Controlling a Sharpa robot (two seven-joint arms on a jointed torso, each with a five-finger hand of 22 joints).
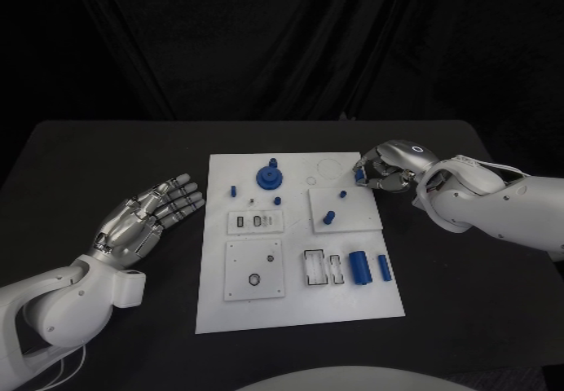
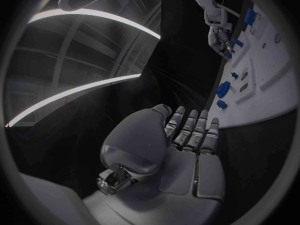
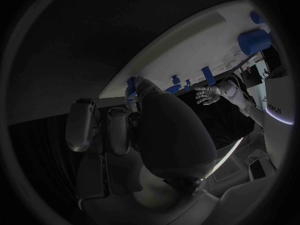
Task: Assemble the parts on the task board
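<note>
R hand (image 1: 382,171) pinches a blue part (image 1: 359,173) at board (image 1: 353,305) corner; a slack pinch could drop it. L hand (image 1: 147,218) lies apart, holding nothing.

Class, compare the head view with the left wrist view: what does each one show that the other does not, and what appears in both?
Head view alone: the two blue cylinders lying near the task board's right edge. Left wrist view alone: the open left hand's palm side, fingers extended together, holding nothing. Both: the white task board, the blue gear-like part, the left hand, and the right hand at the board's far right corner, pinching a blue part.
</note>
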